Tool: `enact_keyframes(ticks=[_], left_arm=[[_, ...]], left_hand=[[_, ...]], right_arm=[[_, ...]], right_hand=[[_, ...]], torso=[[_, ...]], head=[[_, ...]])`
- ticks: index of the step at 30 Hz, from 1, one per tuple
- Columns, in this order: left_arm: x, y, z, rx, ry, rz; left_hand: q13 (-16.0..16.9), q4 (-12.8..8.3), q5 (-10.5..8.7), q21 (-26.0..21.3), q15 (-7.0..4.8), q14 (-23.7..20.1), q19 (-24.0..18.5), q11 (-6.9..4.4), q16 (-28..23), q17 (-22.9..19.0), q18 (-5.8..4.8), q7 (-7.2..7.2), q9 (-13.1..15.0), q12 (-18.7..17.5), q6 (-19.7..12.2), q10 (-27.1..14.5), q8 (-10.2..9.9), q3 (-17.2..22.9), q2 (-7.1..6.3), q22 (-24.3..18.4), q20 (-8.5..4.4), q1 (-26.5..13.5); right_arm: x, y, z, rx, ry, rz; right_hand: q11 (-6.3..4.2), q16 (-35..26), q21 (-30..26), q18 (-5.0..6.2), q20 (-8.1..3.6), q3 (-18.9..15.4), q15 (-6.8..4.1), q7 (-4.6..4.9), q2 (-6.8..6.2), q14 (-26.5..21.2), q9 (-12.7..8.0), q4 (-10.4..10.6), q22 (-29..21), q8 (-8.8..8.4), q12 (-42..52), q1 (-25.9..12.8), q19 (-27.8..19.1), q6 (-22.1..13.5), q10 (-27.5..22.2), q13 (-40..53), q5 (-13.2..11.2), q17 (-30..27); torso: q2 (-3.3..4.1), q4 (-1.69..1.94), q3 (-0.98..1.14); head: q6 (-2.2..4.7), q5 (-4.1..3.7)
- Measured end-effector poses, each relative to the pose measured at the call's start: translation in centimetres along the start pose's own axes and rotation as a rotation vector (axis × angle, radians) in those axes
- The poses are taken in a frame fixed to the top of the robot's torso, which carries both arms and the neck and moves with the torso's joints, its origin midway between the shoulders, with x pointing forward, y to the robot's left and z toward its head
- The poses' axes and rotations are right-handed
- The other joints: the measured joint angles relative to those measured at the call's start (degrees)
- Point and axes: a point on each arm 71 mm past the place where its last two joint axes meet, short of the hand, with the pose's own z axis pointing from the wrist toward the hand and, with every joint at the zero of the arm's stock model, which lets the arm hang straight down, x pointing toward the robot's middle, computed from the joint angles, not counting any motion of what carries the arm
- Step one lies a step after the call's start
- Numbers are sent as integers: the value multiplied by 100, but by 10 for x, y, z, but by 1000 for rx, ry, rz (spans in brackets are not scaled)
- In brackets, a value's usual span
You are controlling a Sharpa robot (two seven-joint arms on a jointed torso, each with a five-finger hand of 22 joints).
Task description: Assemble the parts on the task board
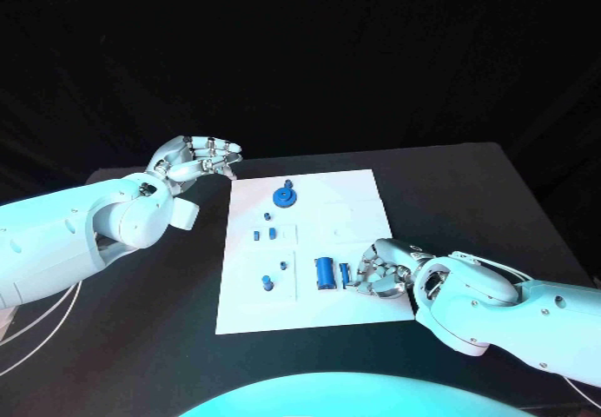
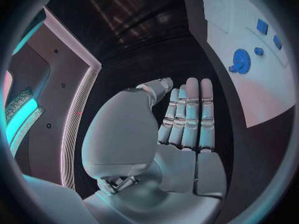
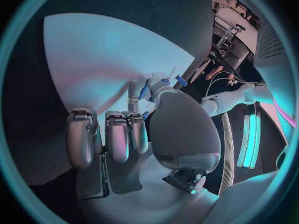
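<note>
Right hand [image 1: 379,269]: low over the near right part of the task board, fingers curled down beside a tall blue part. The right wrist view shows blue between thumb and fingertips, so it seems to pinch a small blue piece [image 3: 144,91], though how firmly it holds I cannot tell.
Task board [image 1: 326,304]: white plate lying flat in the middle of the black counter [image 1: 501,200], its near edge towards the robot.
Tall blue part [image 1: 325,273]: on the near half of the board, just left of the right hand's fingers.
Small peg [image 1: 267,281]: blue, on the near left of the board, apart from the tall part.
Small blue pieces [image 1: 263,234]: a few in the middle of the board's left half, one more a little beyond them.
Blue gear [image 1: 286,198]: round, at the far part of the board, with a small blue piece just beyond it.
Left hand [image 1: 194,160]: off the board, above the counter's far left corner, fingers apart and lightly bent, holding nothing; the left wrist view shows its fingers [image 2: 190,117] straight and side by side, palm bare.
</note>
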Motion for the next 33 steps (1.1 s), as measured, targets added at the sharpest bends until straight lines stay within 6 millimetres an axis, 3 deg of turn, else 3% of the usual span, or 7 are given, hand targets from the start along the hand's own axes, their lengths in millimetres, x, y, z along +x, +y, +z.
enact_keyframes(ticks=[5, 25, 29, 32, 33], left_arm=[[0, 0, 0, 0, 0, 0], [0, 1, 0, -1, 0, 0], [0, 1, 0, -2, -1, 0], [-1, 2, 1, -5, -4, 1], [-1, 3, 1, -6, -4, 1]], left_hand=[[0, 0, 0, 0, 0, 0, 0, 0, 0, 0, 0, 0, 0, 0, 0, 0, 0, 0, 0, 0, 0, 0], [0, 0, 0, 0, 0, 0, 0, 0, 0, 4, 0, 0, 0, 0, 0, 0, 0, 0, 0, 0, 0, 0], [0, 0, 0, 0, 0, 0, 0, 0, 0, 4, 0, 0, 0, 0, 0, 0, 0, 0, 0, 0, 0, 0], [1, 0, 0, 0, 0, 0, 0, 0, 0, 3, 1, 0, 0, 0, 0, 0, 0, 0, 0, 0, 0, 0], [1, 0, 0, 0, 0, 0, 0, 0, 0, 4, 0, 0, 0, 0, 0, 0, 0, 0, 0, 0, 0, 0]], right_arm=[[-1, 1, 1, 2, -1, 0], [-4, -5, -3, 9, -8, 15], [-13, -9, -5, 14, -16, 50], [-27, -12, -6, 12, -26, 111], [-32, -14, -5, 9, -30, 140]], right_hand=[[-21, 0, 0, 1, 0, 71, -21, -21, -175, -21, -1, -38, 0, 22, 0, 176, 0, -21, -21, 0, 1, 5], [-21, 0, -102, 1, 0, 0, -21, -1, -204, -21, -2, 75, -1, 22, 0, 146, 0, -41, -21, 0, 3, 3], [-21, -12, -178, 0, 0, -428, -21, 74, -296, -21, -6, 63, -1, 8, 0, -13, 0, -118, -21, 0, 3, 3], [48, -61, -418, 0, 0, -934, 24, 129, -220, -20, -7, 62, -1, -30, -67, 15, 0, -255, -16, 0, 3, 3], [52, -138, -755, 47, 5, -1023, 34, 145, -144, -9, -4, 61, 1, -48, -184, 53, -1, -302, -12, 0, 3, 3]], torso=[[-2, 0, -1], [-1, 2, -7], [-8, 1, -11], [-25, -4, -18], [-32, -5, -24]], head=[[-2, -3], [15, -25], [41, -23], [65, -34], [75, -36]])
